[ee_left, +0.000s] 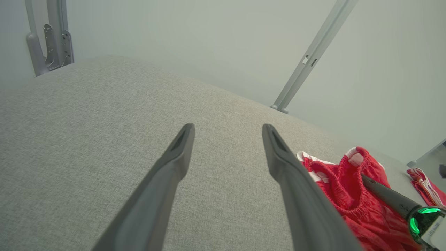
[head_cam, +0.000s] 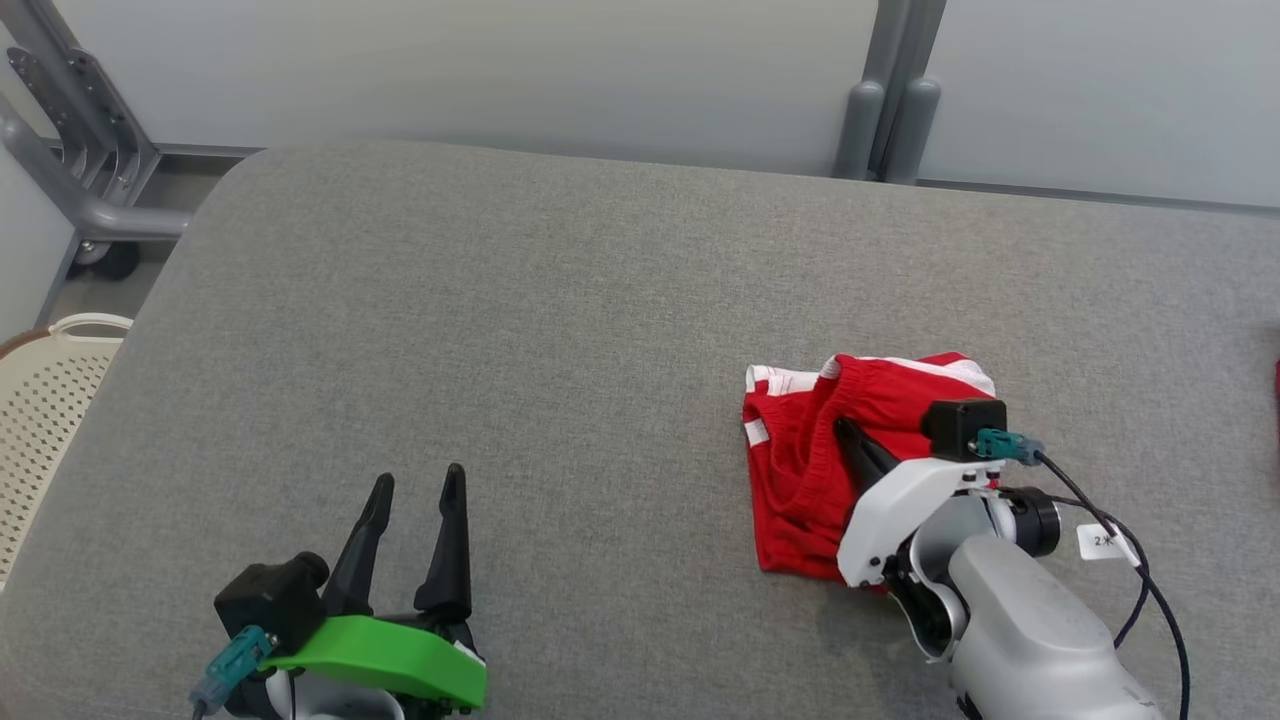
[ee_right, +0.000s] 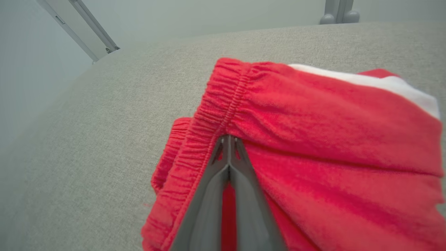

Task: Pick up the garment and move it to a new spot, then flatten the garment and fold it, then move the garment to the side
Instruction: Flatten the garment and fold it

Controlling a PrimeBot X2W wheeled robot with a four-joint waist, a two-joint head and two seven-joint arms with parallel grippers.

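A: Where do we stand? Start with the big things.

B: We have the grey padded table across nearly the whole frame of the head view. The garment, red shorts with white trim, lies in a folded packet at the lower right, well clear of the table's edges.

A: And our arms?

B: Our right gripper sits on the packet with its two dark fingers pressed together. In the right wrist view the tips meet at the elastic waistband, and the cloth puckers toward them, so we read it as a pinch on a fold of the garment. Our left gripper rests at the lower left with fingers spread wide, holding nothing, well apart from the cloth.

A: So which step is this?

B: The packet is rumpled but already folded compactly, so we judge this to be the tidying late in the folding.

A: What does the next move call for?

B: Laying the pinched waistband fold down flat on the packet and letting go. Then we leave the garment where it is and go on neatening the fold with the right gripper alone.
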